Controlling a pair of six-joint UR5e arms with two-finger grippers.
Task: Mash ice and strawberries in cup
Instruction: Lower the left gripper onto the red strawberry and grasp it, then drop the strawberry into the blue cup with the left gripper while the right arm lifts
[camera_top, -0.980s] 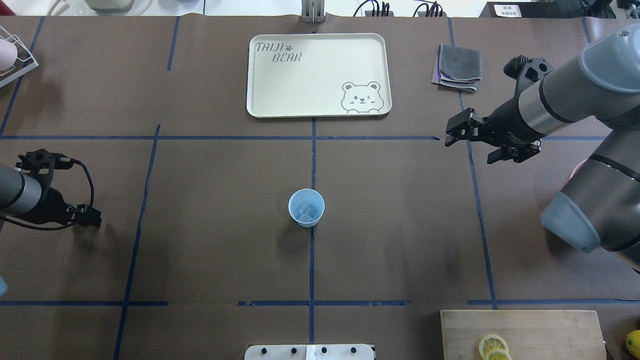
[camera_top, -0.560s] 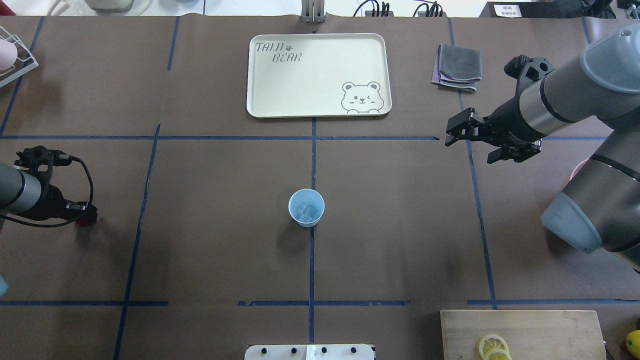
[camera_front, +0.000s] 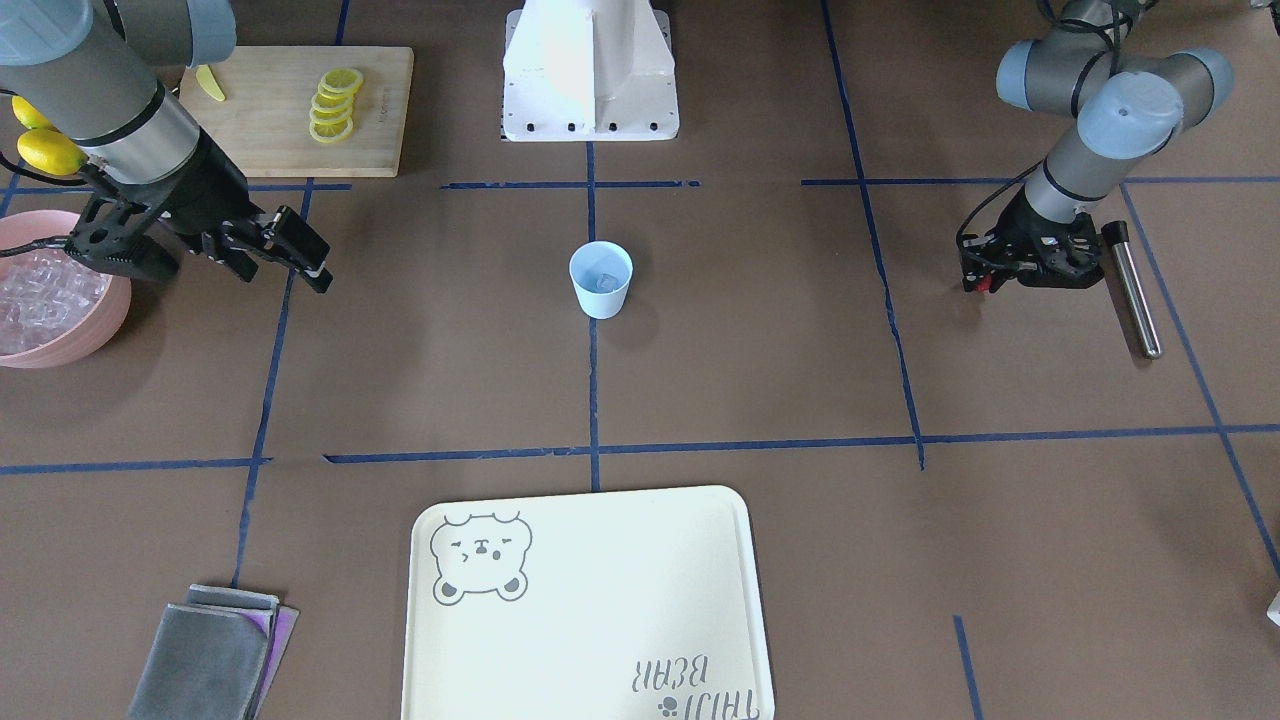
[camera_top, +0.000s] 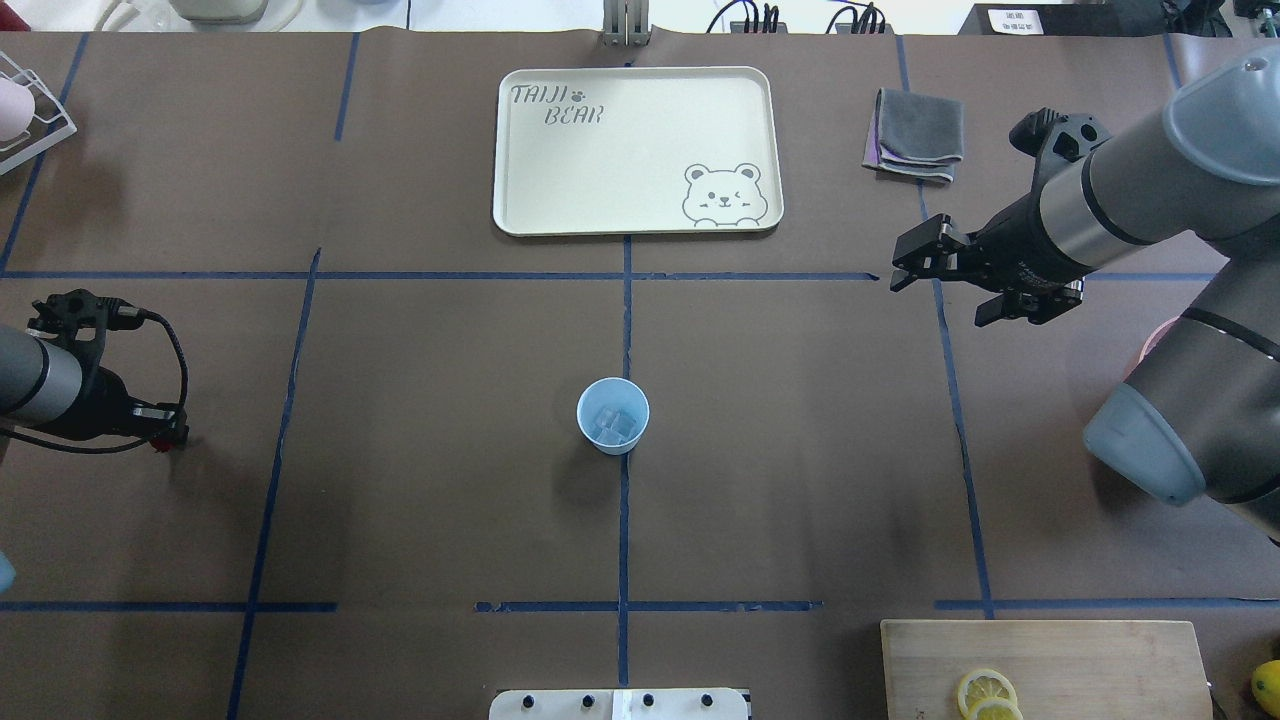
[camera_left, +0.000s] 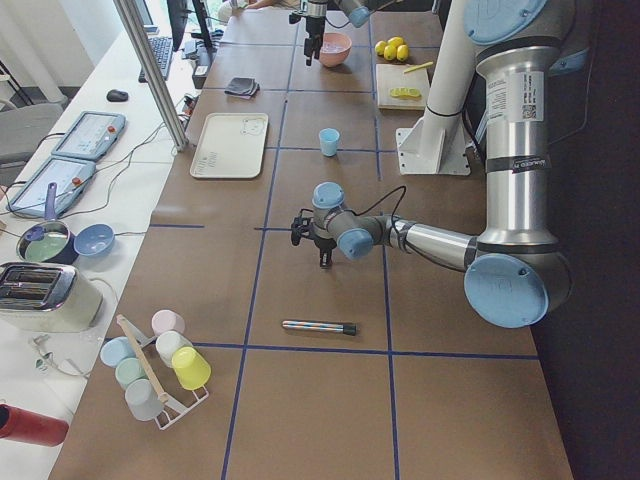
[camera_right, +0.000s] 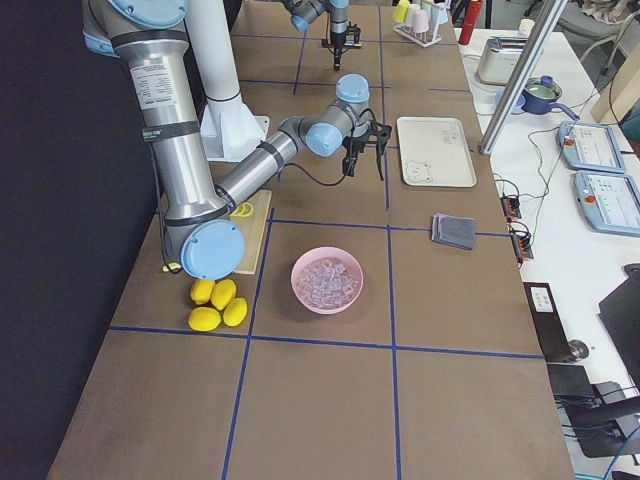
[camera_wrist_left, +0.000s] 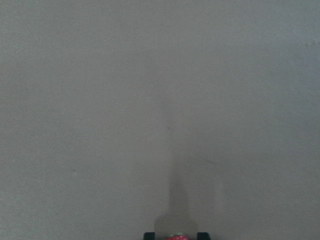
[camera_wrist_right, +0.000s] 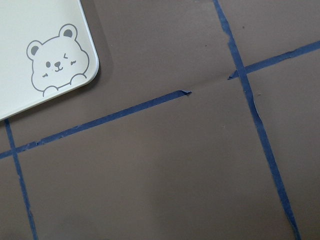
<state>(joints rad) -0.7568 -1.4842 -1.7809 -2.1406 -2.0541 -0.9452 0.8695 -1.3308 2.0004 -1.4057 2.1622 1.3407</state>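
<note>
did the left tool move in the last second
Yes. The left tool, gripping the strawberry, drew back slightly leftward, away from the cup.

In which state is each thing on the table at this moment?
cup: upright, only ice inside
left gripper: shut on the strawberry
right gripper: open, holding nothing
pink bowl: upright, holds ice cubes
metal rod: lying flat, untouched
cloth: folded

Open tabletop (camera_front: 760, 330) surrounds the cup (camera_front: 601, 300); the tray (camera_front: 600, 600) lies well apart.
</note>
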